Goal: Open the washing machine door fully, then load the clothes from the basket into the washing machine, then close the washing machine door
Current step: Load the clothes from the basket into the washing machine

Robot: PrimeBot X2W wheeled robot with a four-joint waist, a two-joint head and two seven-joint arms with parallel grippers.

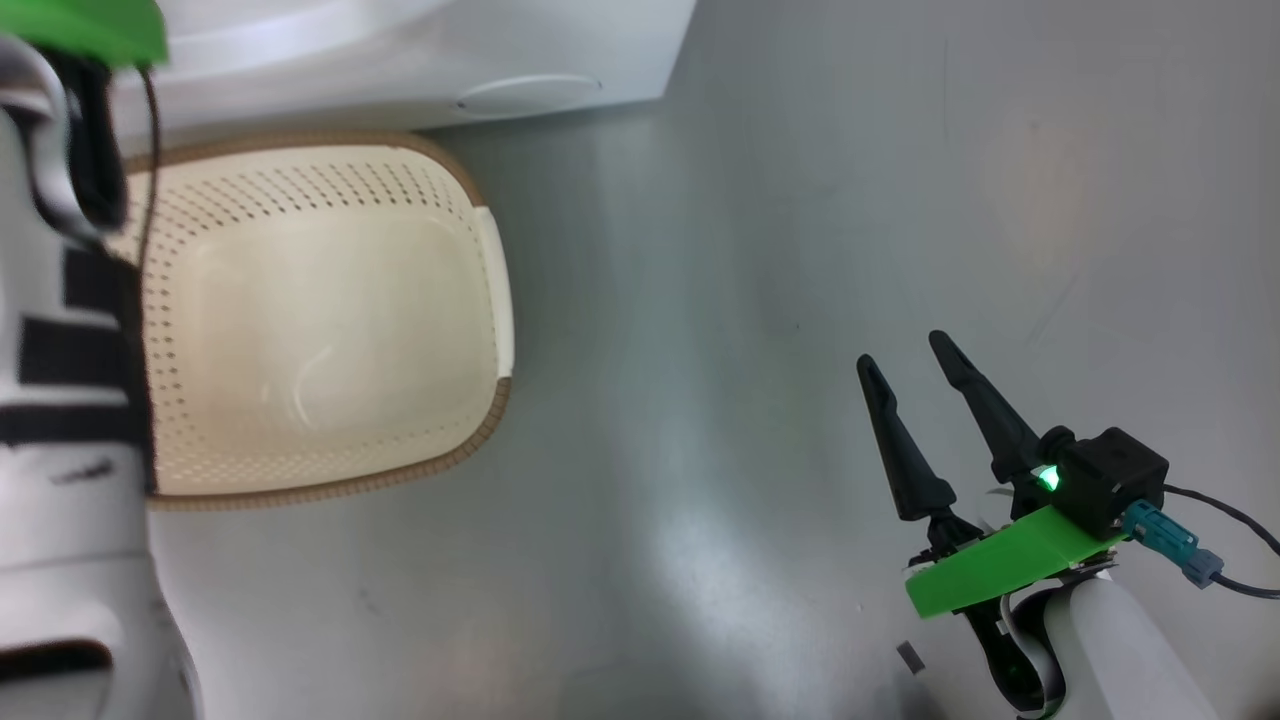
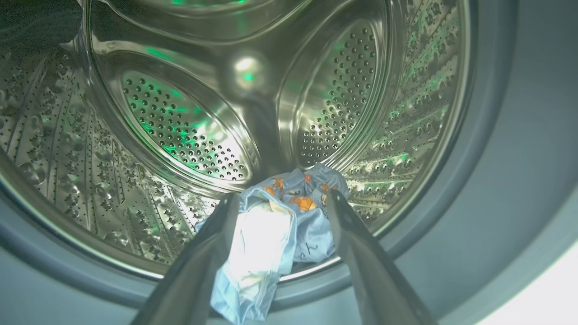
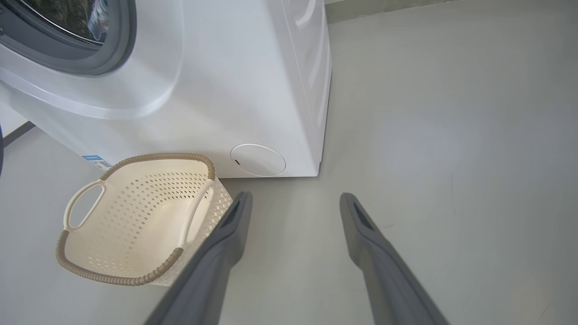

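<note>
Loading looks nearly done: the basket [image 1: 300, 140] is bare, and the clothes [image 2: 271, 234] sag over the drum's [image 2: 180, 126] near lip between the left gripper's [image 2: 283, 196] wide-spread fingers, which grip nothing. The right gripper [image 1: 902, 349] hangs open and empty, far right. Next, I'd judge: nudge the clothes deeper, then shut the door.

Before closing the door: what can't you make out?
Head view: left end of the cream perforated plastic basket, behind the white forearm.
Left wrist view: lower end of the light-blue printed clothes, cut by bottom edge.
Right wrist view: drum opening of the white washing machine, cut by top edge.
</note>
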